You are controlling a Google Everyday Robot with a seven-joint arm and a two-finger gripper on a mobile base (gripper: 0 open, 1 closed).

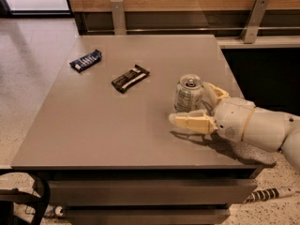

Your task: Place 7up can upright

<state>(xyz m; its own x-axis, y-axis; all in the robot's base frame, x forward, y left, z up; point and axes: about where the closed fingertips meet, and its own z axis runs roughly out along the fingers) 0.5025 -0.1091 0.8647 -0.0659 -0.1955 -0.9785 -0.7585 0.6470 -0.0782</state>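
Grey and flat, the table (93,139) is filling most of the view, with speckled floor (28,78) lying beyond the table's left edge and a wooden wall running behind its far edge. Toward the table's right edge, about midway between its front and back, the 7up can (188,95) is standing upright with its pull-tab top facing up. The gripper (191,106) is reaching in over the table's right edge on a cream arm (253,125), and its fingers (192,122) are open around the can's lower body, one in front and one behind, so it is not gripping the can. On the table's far-left part a blue wrapper (86,60) is lying flat, and a dark snack bar (130,78) is resting nearer the table's middle; both are sitting well apart from the can. Judging by its look, the can is handling as a light, thin-walled thing: smooth and a little slippery, easy to dent under hard squeezing and easy to tip if nudged high. Taking hold across the round body, below the middle, is looking like the safest grip, with only a moderate squeeze.
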